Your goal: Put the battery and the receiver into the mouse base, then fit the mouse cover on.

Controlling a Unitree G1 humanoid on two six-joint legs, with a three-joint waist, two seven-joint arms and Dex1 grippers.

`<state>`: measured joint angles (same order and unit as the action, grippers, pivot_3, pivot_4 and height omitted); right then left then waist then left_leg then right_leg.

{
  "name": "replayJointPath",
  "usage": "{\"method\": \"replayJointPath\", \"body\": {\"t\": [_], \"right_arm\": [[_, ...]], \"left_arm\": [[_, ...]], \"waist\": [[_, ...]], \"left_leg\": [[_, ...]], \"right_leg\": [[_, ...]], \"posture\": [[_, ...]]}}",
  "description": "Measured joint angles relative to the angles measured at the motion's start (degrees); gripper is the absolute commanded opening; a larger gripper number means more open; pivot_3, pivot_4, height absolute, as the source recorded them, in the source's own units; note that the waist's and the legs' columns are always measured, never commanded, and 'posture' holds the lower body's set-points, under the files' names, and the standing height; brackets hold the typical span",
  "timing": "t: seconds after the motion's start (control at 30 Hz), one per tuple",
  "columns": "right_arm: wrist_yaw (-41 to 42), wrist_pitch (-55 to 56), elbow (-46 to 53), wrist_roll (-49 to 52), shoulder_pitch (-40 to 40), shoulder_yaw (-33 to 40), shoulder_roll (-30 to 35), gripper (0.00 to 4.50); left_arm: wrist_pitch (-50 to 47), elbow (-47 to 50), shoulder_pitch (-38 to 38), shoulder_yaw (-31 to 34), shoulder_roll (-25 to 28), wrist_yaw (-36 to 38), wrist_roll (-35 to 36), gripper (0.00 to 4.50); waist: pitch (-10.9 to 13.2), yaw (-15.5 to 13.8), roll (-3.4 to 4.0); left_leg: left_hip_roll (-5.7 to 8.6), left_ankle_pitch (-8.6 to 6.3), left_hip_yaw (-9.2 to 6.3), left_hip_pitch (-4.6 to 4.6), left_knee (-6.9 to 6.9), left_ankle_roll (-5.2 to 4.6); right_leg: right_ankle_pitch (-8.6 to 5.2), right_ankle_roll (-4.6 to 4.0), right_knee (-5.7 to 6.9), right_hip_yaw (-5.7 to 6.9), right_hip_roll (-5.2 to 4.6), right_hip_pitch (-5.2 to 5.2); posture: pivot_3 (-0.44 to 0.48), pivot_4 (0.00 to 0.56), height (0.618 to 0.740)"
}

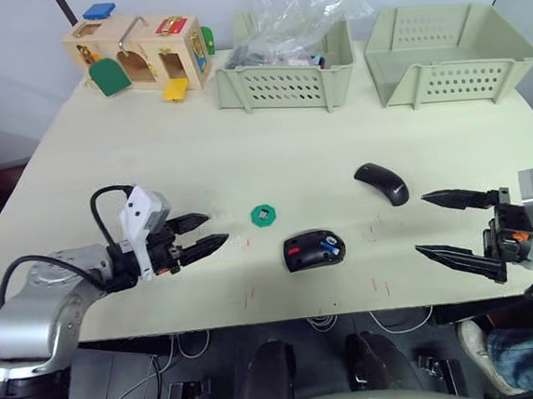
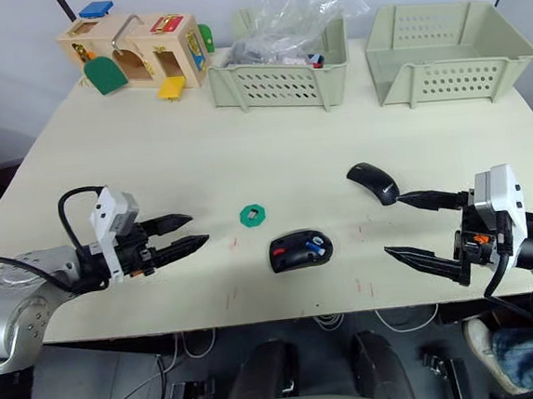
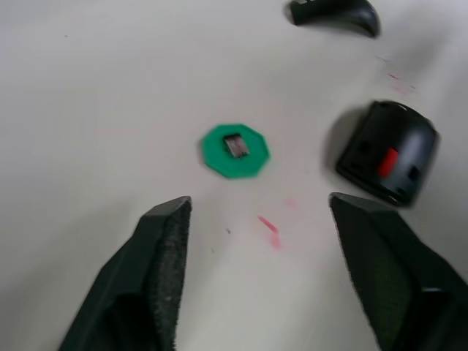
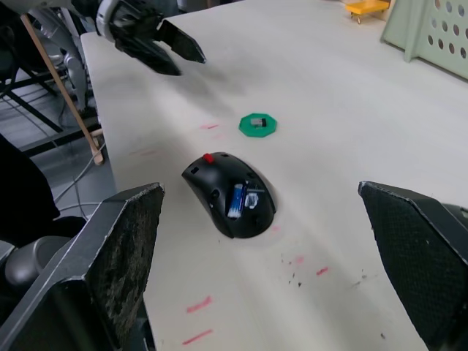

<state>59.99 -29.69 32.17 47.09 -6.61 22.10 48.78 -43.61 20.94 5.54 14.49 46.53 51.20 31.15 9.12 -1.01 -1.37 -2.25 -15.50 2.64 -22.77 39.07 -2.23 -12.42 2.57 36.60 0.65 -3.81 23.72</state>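
Pale tabletop point(image 1: 291, 160) carries everything. From the head views, my left gripper point(image 1: 202, 234) and right gripper point(image 1: 439, 225) hover near the front edge with fingers apart, flanking the mouse base point(image 1: 314, 249), likely ready for the receiver. Its compartment already holds the battery point(image 1: 327, 245). Behind it lies the mouse cover point(image 1: 382, 182).

Along my left wrist, the receiver point(image 3: 235, 145) sits on a green disc point(image 3: 235, 151).

Along my right wrist, the battery lies lengthwise in the base.

receiver point(image 3: 235, 145) on green disc point(image 3: 235, 151), mouse base point(image 3: 387, 152) beside
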Motion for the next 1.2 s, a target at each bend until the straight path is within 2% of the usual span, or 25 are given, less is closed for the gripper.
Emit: {"method": "replayJointPath", "body": {"t": [0.13,0.23,0.3,0.37,0.5,0.97,1.07,1.1,1.2], "right_arm": [[-1.5,0.0,-0.2,-0.7,2.4,-3.2,-1.0,4.5],[-1.8,0.0,-0.7,-0.7,3.0,-3.4,-1.1,4.5],[-1.8,0.0,-0.9,-0.7,3.1,-3.8,-1.2,4.5],[-1.7,0.0,-0.9,-0.7,3.1,-4.2,-1.2,4.5],[-1.3,-0.2,-1.4,-0.6,3.8,-4.9,-1.2,4.5],[0.0,-0.5,-2.9,-0.2,4.6,-5.0,-0.4,4.5],[0.3,-0.9,-2.9,0.0,4.6,-5.0,-0.2,4.5],[0.3,-1.1,-2.9,0.1,4.6,-5.0,-0.2,4.5],[0.5,-1.5,-2.9,0.6,4.6,-5.0,0.2,4.5]], "left_arm": [[-1.5,3.1,3.4,-6.1,-7.0,-11.2,-3.8,3.37],[-4.1,6.2,3.5,-7.0,-10.5,-15.6,-3.7,2.26],[-5.6,7.7,3.3,-8.3,-10.9,-18.1,-4.0,1.38],[-6.1,7.8,3.3,-8.5,-10.9,-19.7,-5.0,0.8],[-7.4,8.2,3.1,-10.2,-13.6,-24.6,-6.5,0.8],[-7.2,8.9,2.8,-12.7,-15.9,-27.2,-7.7,0.8],[-7.8,8.9,2.9,-12.9,-16.9,-28.6,-8.1,1.53],[-8.4,8.9,3.2,-13.2,-16.9,-29.1,-8.5,1.98],[-9.8,9.6,4.0,-14.5,-17.0,-30.5,-9.4,1.98]], "waist": [[0.0,0.2,-0.09],[0.0,0.3,-0.1],[0.0,0.2,-0.09],[0.0,0.2,-0.1],[0.0,0.1,-0.1],[0.1,0.1,-0.11],[0.1,0.1,-0.11],[0.1,0.2,-0.11],[0.1,0.2,-0.11]], "left_leg": [[0.04,0.0,0.02,-0.01,0.0,0.0],[0.02,0.0,0.0,0.0,0.0,0.0],[0.02,0.0,-0.02,0.02,0.0,0.0],[0.02,0.0,-0.02,0.03,0.0,0.0],[0.03,0.0,0.0,0.01,0.01,0.0],[0.04,0.0,-0.01,0.0,0.01,0.0],[0.04,0.0,-0.03,0.01,0.01,0.0],[0.04,0.0,-0.03,0.01,0.01,0.0],[0.04,0.0,-0.02,0.01,0.01,0.0]], "right_leg": [[0.02,0.0,0.01,-0.04,0.0,0.0],[0.03,0.01,0.02,-0.04,0.03,0.0],[0.02,0.0,0.05,-0.02,0.05,0.0],[0.02,-0.01,0.06,-0.02,0.06,0.0],[0.02,0.0,0.03,-0.03,0.04,-0.01],[0.02,-0.01,0.03,-0.03,0.04,-0.01],[0.02,-0.01,0.03,-0.02,0.05,-0.01],[0.02,-0.01,0.04,-0.02,0.05,-0.01],[0.02,-0.01,0.04,-0.03,0.05,0.0]], "posture": [[0.0,0.15,0.74],[0.0,0.15,0.74],[0.0,0.15,0.74],[0.0,0.15,0.74],[0.0,0.15,0.74],[0.0,0.15,0.74],[0.0,0.15,0.74],[0.0,0.15,0.74],[0.0,0.15,0.74]]}}
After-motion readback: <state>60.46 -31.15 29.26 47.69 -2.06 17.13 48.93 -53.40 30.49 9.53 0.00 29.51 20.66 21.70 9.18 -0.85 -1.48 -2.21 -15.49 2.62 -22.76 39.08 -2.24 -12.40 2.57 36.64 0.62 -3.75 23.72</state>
